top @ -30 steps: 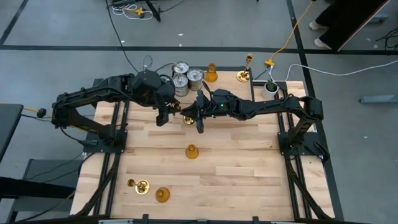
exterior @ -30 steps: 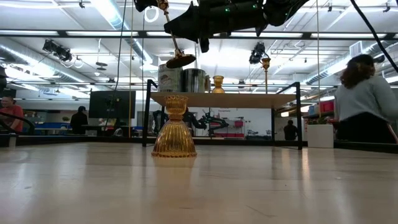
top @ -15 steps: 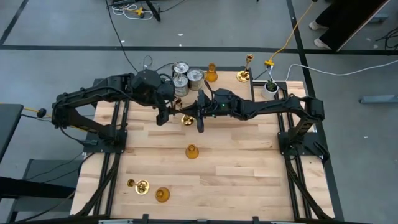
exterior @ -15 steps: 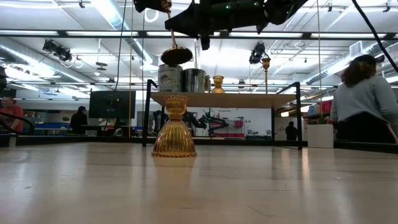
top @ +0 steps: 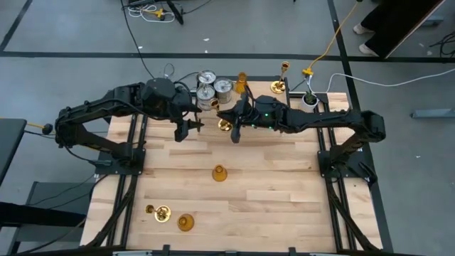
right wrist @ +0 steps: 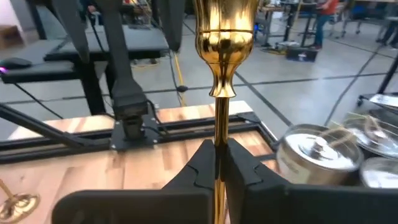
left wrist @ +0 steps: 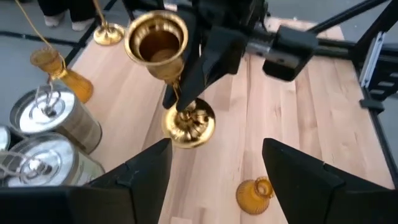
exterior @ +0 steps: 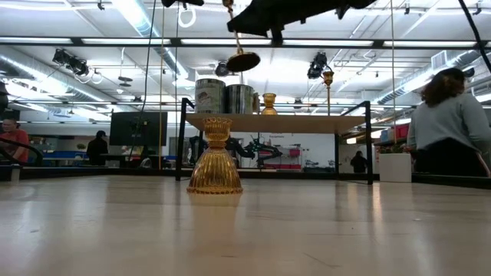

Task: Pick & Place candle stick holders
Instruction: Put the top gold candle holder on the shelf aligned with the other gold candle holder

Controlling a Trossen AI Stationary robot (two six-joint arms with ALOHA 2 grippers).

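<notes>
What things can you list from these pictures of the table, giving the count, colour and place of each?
lidded cans: three, silvery, clustered at the far edge.
amber holders: three, orange; far edge, mid-table, near-left corner.
brass holders: three, gold; far edge, near-left corner, one held above the table.
plant pot: one, white, far-right corner.
table: one, light wood.
person: one, grey top, room beyond.
left hand: open, beside the held holder.
right hand: shut on its stem.
</notes>
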